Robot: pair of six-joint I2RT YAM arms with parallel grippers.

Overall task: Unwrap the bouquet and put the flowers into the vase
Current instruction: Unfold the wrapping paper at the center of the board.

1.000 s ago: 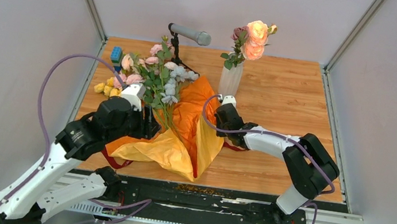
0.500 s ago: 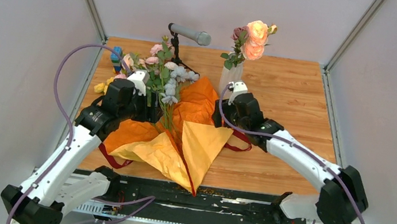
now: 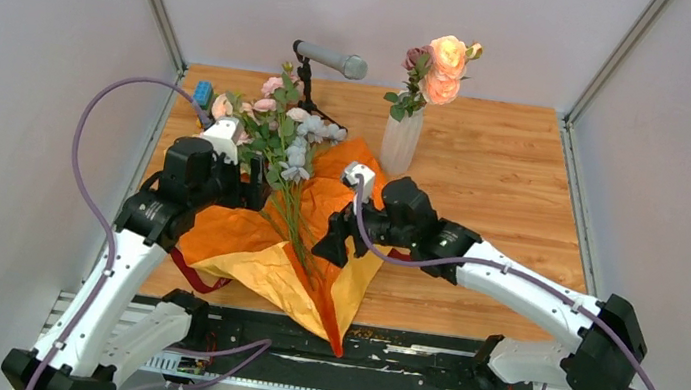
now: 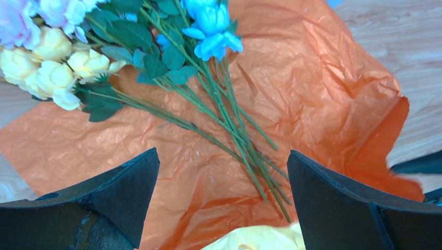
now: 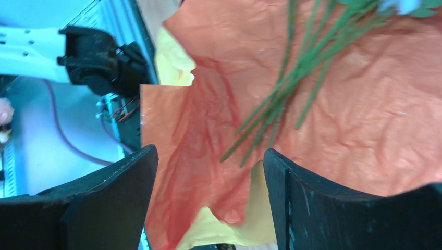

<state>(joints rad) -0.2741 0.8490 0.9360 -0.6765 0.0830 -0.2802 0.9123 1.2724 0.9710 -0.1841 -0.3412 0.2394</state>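
The bouquet's orange-yellow paper point(image 3: 314, 251) lies spread open on the table, and the flowers point(image 3: 278, 141) lie loose on it with their green stems point(image 3: 293, 218) pointing toward me. My left gripper point(image 3: 250, 187) hovers open at the left of the stems; in its wrist view point(image 4: 222, 153) nothing sits between the fingers, with stems point(image 4: 234, 135) and paper point(image 4: 323, 78) below. My right gripper point(image 3: 341, 238) hangs open over the paper's near right part, its wrist view point(image 5: 209, 151) showing paper point(image 5: 365, 130) and stem ends point(image 5: 281, 99). The vase point(image 3: 400, 140) stands at the back holding peach roses point(image 3: 444, 67).
A grey microphone point(image 3: 329, 58) on a black stand is behind the flowers. A small blue block point(image 3: 203, 93) sits at the back left. Dark red ribbon point(image 3: 195, 276) trails from under the paper at the near left and also shows by the right arm.
Both grippers have opened. The right gripper swung from beside the vase up over the paper's near right. The paper now lies flatter with the stems uncovered.
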